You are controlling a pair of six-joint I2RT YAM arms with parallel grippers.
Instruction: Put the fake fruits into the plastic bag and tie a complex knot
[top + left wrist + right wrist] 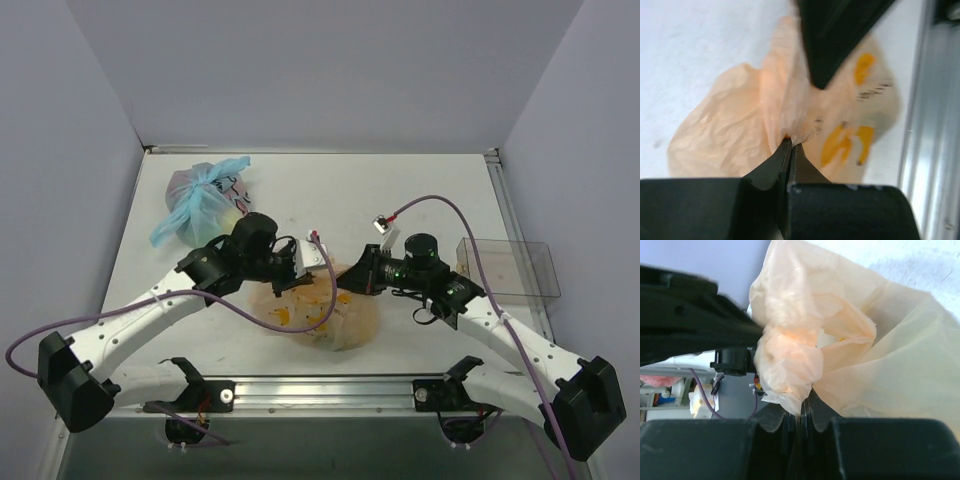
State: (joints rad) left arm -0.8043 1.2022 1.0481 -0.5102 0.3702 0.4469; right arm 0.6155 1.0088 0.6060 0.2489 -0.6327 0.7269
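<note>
The peach-orange plastic bag (325, 318) lies on the table near the front, between the two arms, with orange prints and rounded bulges showing through it. The fake fruits themselves are not clearly seen. My left gripper (318, 262) is shut on a twisted strand of the bag (790, 107). My right gripper (345, 278) is shut on the bag too, at a bunched knot of handles (790, 360). In the left wrist view my left gripper (791, 142) pinches the film at its tips; in the right wrist view my right gripper (802, 407) does the same. The two grippers are close together above the bag's top.
A clear bag with light-blue tied handles (205, 200) holding a yellow-green fruit sits at the back left. A clear plastic box (508, 268) stands at the right edge. The metal rail (330, 385) runs along the front.
</note>
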